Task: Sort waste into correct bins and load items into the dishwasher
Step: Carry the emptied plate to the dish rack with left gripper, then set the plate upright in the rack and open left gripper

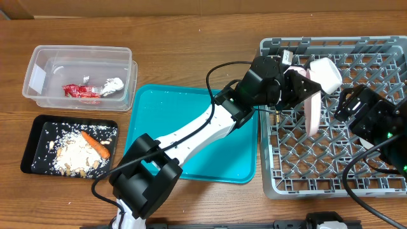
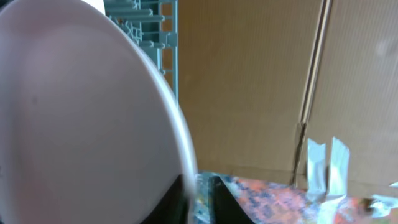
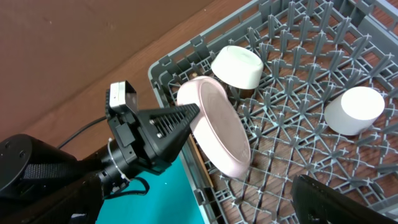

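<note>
My left gripper (image 1: 304, 89) is shut on the rim of a pale-pink plate (image 1: 313, 114) and holds it on edge over the grey dish rack (image 1: 331, 184). The plate fills the left wrist view (image 2: 81, 112), pinched between the fingers (image 2: 199, 193). In the right wrist view the plate (image 3: 217, 127) stands tilted among the pegs. A white bowl (image 3: 237, 67) lies behind it and a white cup (image 3: 356, 111) stands to the right. My right gripper (image 1: 346, 105) hovers over the rack, open and empty. Chopsticks are not clearly seen.
A clear tub (image 1: 38, 63) holds the red wrapper (image 1: 81, 91) and the foil ball (image 1: 114, 86). A black tray (image 1: 32, 149) holds the carrot (image 1: 95, 145) and pale scraps (image 1: 70, 156). A teal tray (image 1: 229, 152) lies under my left arm.
</note>
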